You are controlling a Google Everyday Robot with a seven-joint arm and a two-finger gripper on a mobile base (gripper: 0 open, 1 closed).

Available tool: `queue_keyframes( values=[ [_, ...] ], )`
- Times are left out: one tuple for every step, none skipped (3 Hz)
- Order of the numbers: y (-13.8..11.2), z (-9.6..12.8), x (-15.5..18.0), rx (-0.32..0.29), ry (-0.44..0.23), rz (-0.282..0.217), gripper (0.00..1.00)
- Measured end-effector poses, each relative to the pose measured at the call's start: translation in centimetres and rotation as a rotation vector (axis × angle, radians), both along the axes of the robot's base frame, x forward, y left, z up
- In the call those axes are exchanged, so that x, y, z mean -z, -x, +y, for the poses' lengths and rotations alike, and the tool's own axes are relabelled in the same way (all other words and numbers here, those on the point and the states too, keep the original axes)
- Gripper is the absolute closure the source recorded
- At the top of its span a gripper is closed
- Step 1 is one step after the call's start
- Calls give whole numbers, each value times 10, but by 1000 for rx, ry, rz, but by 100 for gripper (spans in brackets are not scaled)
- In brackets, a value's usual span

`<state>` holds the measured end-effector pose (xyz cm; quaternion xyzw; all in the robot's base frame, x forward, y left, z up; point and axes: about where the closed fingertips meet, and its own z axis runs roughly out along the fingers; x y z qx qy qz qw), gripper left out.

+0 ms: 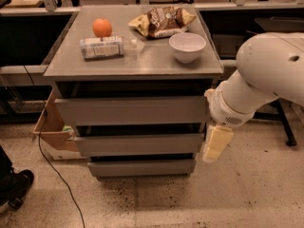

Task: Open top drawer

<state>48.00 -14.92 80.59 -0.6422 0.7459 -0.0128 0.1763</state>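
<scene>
- Your claw (217,143) hung pointing down from the white arm (266,75) at the right side of the drawer stack, just beside the right end of the middle drawer front (137,144).
- I could not tell whether the claw was wide or narrow; it held nothing that you could see.
- The top drawer (130,109) sat straight under the bench (66,63), with a dark gap between its grey front and the bench top. The claw hung lower than that front and off to its right, apart from it.
- Below the middle front lay the smallest drawer front (141,167).
- On the bench you had an orange (102,27), a clear plastic bottle lying on its side just in front of it, a crumpled snack bag (161,21) at the back and a white bowl (187,46) near the right edge.
- A cardboard box (50,127) stood on the floor to the left of the drawers, and a dark cable (52,165) ran past it.
</scene>
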Motion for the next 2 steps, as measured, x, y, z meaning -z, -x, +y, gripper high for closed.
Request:
queue_keyframes(
  values=[
    [0, 0, 0, 0, 0, 0, 0],
    [-7, 5, 4, -1, -13, -10, 0]
  ],
)
